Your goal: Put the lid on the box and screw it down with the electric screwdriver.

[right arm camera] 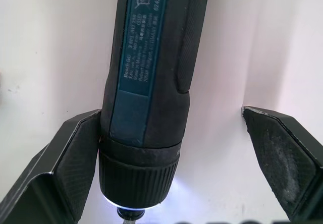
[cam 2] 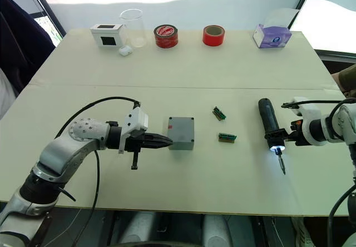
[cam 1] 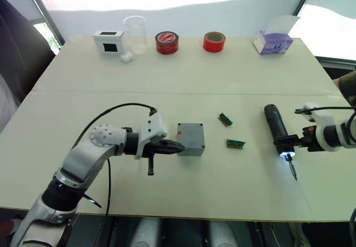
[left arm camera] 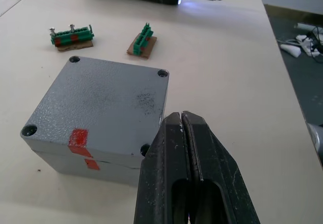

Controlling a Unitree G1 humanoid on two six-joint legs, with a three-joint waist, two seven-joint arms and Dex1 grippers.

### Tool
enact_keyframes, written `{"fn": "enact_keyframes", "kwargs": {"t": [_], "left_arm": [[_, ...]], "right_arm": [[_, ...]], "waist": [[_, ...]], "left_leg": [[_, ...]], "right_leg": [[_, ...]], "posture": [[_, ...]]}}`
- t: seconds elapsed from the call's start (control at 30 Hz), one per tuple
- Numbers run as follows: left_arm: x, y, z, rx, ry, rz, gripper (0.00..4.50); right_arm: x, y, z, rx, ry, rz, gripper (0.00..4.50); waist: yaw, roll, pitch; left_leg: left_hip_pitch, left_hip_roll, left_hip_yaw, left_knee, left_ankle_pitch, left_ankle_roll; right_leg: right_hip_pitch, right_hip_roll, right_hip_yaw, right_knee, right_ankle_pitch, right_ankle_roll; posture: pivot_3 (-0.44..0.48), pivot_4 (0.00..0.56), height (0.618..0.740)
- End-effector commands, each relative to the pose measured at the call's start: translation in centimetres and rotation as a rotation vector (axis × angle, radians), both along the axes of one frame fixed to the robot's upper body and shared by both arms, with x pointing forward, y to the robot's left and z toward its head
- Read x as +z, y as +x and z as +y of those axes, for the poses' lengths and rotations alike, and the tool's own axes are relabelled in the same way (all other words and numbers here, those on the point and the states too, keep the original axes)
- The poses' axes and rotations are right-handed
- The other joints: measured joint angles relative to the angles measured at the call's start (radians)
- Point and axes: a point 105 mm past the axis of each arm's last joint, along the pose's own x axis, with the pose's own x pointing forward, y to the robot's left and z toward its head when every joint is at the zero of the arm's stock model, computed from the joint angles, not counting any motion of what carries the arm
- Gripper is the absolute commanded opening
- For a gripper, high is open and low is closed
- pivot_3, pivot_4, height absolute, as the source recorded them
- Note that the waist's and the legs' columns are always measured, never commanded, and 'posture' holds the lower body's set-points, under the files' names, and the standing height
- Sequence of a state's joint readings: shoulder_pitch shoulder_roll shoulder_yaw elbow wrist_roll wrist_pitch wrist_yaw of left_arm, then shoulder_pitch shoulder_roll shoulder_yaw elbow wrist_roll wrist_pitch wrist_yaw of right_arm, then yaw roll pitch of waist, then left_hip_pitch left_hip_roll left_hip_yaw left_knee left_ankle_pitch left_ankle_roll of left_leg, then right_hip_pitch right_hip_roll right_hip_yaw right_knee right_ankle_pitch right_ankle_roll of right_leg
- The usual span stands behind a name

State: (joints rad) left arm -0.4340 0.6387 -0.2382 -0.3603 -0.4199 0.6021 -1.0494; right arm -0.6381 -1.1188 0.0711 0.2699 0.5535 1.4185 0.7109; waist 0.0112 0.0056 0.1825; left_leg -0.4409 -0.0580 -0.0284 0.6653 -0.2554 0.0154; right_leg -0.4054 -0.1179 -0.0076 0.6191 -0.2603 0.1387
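Nearest on the left, the left claw [cam 1: 177,146] has its fingers pressed together on nothing, tips at the left side of the box [cam 1: 191,138], whose lid [left arm camera: 98,103] already sits on top. Right of it lie two small green terminal blocks [cam 1: 235,143]. Farther right, the electric screwdriver [cam 1: 277,128] lies on the desk [cam 1: 183,80], tip light glowing, between the wide-open fingers of the right claw [cam 1: 293,141].

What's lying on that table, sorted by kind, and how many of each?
Grey box with lid on: 1
Electric screwdriver: 1
Green terminal blocks: 2
Red tape rolls: 2
White box with black window: 1
Clear beaker: 1
Small white object: 1
Tissue box: 1
Total: 10
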Motion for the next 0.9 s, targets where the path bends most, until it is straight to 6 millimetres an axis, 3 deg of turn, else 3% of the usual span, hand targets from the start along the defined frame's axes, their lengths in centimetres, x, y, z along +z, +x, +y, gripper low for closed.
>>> {"fn": "enact_keyframes", "kwargs": {"t": [0.03,0.2,0.3,0.37,0.4,0.5,0.63,0.73,0.9], "left_arm": [[0.9,0.7,0.8,0.035,-0.006,-0.048,0.00],[0.4,1.9,1.7,0.086,0.010,-0.041,0.00],[-0.8,3.1,3.6,0.158,0.059,-0.046,0.00],[0.2,4.3,4.6,0.233,0.014,-0.053,0.00],[0.6,4.7,4.8,0.256,0.002,-0.061,0.00],[0.4,5.0,4.4,0.262,0.002,-0.062,0.00],[-0.9,4.5,3.4,0.228,0.046,-0.064,0.00],[-1.1,4.2,2.5,0.213,0.029,-0.054,0.00],[-1.5,4.3,1.9,0.203,0.042,-0.064,0.00]], "right_arm": [[1.3,0.9,-0.2,-0.012,-0.030,-0.065,4.48],[4.5,1.8,2.3,0.033,0.084,-0.172,4.48],[8.4,2.5,3.4,0.085,0.065,-0.318,4.48],[11.8,2.6,5.8,0.253,-0.009,-0.499,4.48],[12.6,2.5,7.6,0.382,-0.081,-0.588,4.48],[10.1,0.5,12.5,0.722,-0.169,-0.624,4.48],[6.1,-3.5,17.5,0.950,0.018,-0.543,4.48],[3.1,-5.2,19.0,1.021,0.039,-0.477,4.48],[1.8,-5.4,19.9,1.025,0.063,-0.457,4.48]], "waist": [[-0.001,0.000,0.000],[-0.002,0.000,0.000],[-0.001,0.001,0.000],[-0.001,0.001,0.000],[0.001,0.001,0.000],[0.003,-0.002,-0.001],[0.001,-0.003,-0.001],[0.002,-0.003,-0.001],[0.001,-0.003,-0.001]], "left_leg": [[0.000,0.000,0.000,0.000,0.000,0.000],[0.000,0.000,0.002,0.000,0.000,-0.001],[0.000,0.000,0.002,0.000,0.000,-0.001],[-0.001,0.000,0.002,0.000,0.000,-0.001],[-0.001,0.000,0.002,0.000,0.000,-0.001],[-0.002,0.000,0.001,0.000,-0.001,0.001],[-0.001,-0.001,0.002,0.002,-0.001,0.001],[-0.001,-0.001,0.001,0.002,0.000,0.001],[0.000,-0.001,0.001,0.003,-0.001,0.001]], "right_leg": [[0.000,0.000,0.000,0.000,0.000,0.000],[-0.003,0.000,0.002,0.003,0.000,0.000],[-0.005,0.000,0.002,0.006,0.000,0.000],[-0.006,0.000,0.003,0.007,0.000,0.000],[-0.007,0.000,0.003,0.008,0.000,0.000],[-0.007,0.001,0.002,0.009,-0.001,0.000],[-0.005,0.000,0.003,0.009,0.000,0.000],[-0.006,0.000,0.004,0.011,0.000,0.000],[-0.006,0.000,0.003,0.012,0.000,0.000]], "posture": [[0.000,0.150,0.740],[0.000,0.150,0.740],[0.000,0.150,0.740],[0.000,0.150,0.740],[0.000,0.150,0.740],[0.000,0.150,0.740],[0.000,0.150,0.740],[0.000,0.150,0.740],[0.000,0.150,0.740]]}}
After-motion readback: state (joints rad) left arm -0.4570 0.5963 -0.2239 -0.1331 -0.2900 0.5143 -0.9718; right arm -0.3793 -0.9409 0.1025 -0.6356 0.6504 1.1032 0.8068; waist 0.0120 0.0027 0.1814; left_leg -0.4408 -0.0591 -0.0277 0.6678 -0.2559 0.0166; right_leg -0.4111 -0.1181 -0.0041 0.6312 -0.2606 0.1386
